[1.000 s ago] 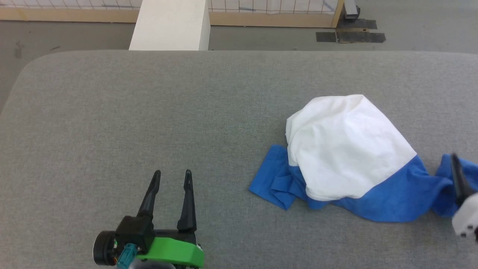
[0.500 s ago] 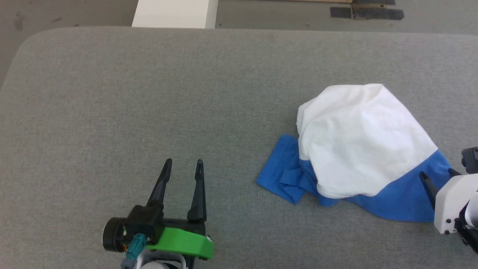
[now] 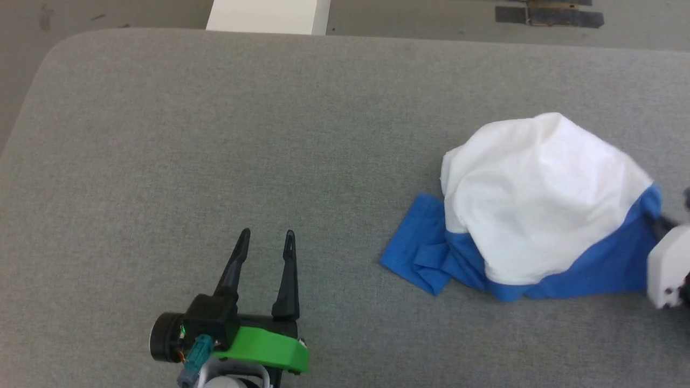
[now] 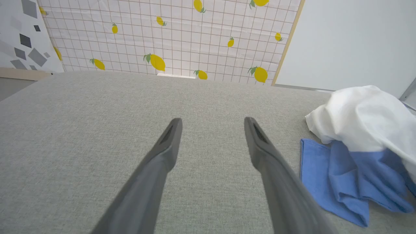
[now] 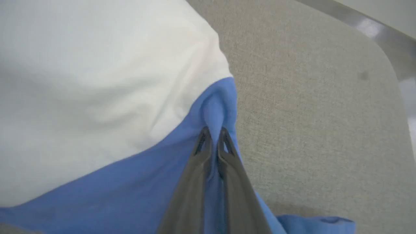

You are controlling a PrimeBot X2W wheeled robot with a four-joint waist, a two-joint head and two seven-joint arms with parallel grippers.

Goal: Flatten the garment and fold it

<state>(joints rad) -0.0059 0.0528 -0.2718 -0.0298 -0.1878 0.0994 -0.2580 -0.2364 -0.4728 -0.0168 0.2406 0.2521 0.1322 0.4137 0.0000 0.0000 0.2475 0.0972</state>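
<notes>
Blue sleeve fold of garment (image 3: 539, 205) pinched in right jaws; left jaws wide, well apart.

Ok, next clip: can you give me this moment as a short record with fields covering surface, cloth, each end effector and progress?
surface: grey fabric-covered table
cloth: garment, bunched in a heap on the right side, white body draped over blue sleeves
left arm: left end effector open, by bare table, apart from the garment
right arm: right end effector shut on a blue fold at the garment's right edge
progress: not yet flattened or folded
</notes>
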